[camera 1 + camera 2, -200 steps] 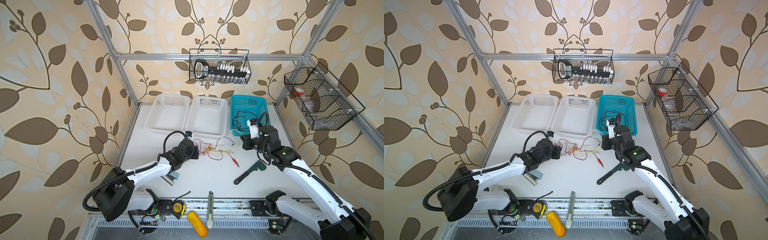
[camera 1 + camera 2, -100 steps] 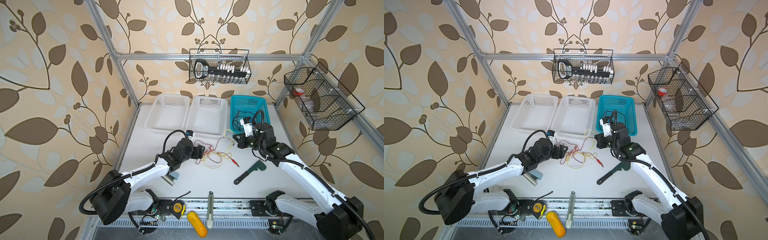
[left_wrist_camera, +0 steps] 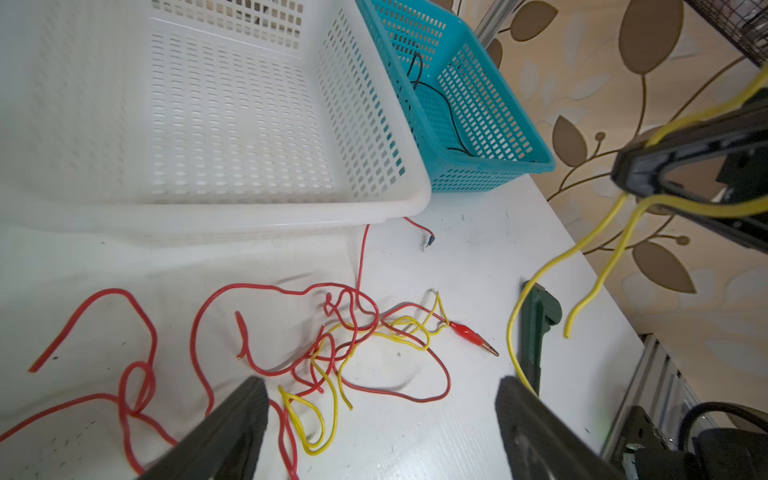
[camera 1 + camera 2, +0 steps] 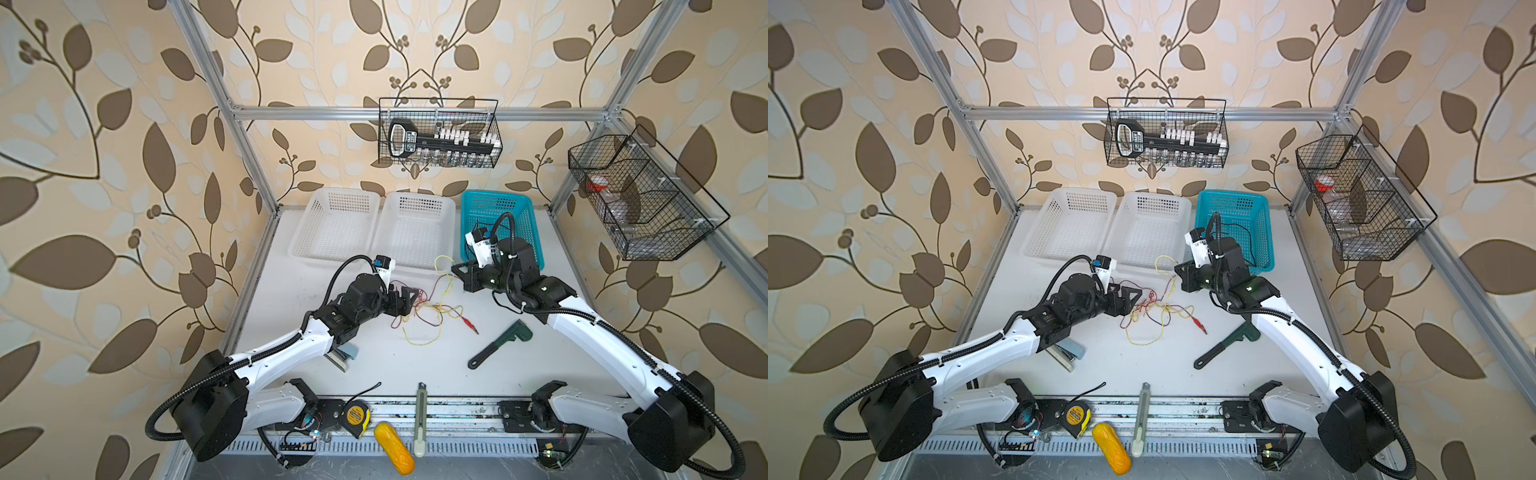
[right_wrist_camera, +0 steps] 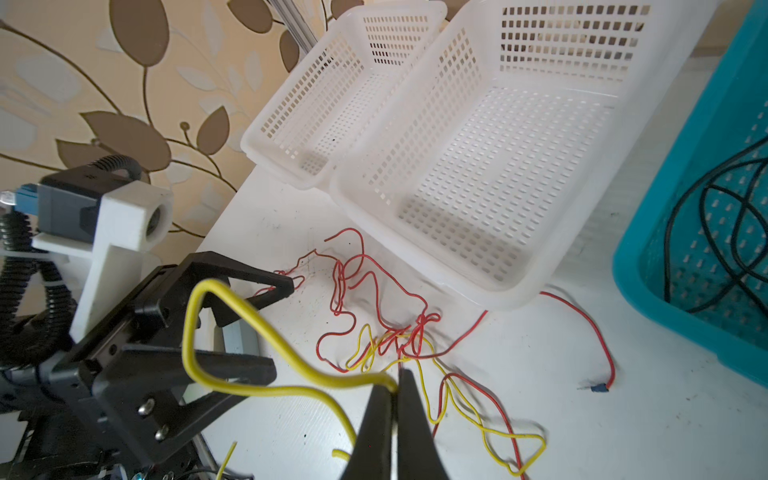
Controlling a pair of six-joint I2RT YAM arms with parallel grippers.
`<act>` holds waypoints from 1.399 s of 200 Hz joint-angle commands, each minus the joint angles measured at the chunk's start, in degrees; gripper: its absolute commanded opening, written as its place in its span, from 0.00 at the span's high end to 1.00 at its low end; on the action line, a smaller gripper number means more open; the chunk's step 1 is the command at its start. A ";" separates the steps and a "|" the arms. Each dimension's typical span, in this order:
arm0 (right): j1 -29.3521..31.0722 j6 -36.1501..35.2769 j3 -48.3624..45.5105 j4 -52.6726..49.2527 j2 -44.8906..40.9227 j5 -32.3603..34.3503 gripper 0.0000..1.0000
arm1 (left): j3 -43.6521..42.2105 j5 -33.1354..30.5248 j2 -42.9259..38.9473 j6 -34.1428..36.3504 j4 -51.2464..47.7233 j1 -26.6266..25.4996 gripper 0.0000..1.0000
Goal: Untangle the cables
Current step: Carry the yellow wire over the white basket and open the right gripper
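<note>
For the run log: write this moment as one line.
left gripper: open | right gripper: shut on yellow cable | red-yellow tangle: on table

left arm (image 4: 282,353): stretched out low from its base, forearm aimed at the cable tangle (image 4: 428,313)
left gripper (image 4: 409,301): just left of the tangle in both top views, tips pointing at it
left jaws: spread wide, nothing between them; in the left wrist view the tangle's near loops lie between the two fingers (image 3: 245,399)
right arm (image 4: 590,332): reaches in from its base, wrist bent back toward the tangle
right gripper (image 4: 455,268): beyond the tangle's far right edge, raised off it
right jaws: pressed together, tips pinching the yellow cable (image 5: 185,332), which trails down to the tangle
</note>
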 commanded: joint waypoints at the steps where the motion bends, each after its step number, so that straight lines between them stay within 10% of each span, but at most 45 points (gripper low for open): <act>1: 0.66 0.35 2.68 1.97 1.42 -0.81 1.00 | 2.50 3.76 1.47 1.19 4.30 -1.18 0.13; 123: -5.12 5.53 10.93 15.52 10.68 10.03 1.00 | -5.70 -19.68 -14.15 -2.48 -3.28 -1.35 0.10; 198: -5.63 5.42 20.08 18.69 28.18 23.60 1.00 | -6.65 -13.15 -11.33 -4.62 -4.81 -1.37 0.10; 280: -5.17 5.03 23.30 16.23 40.10 21.53 1.00 | -2.64 -7.93 -1.70 -3.17 -5.21 -1.37 0.10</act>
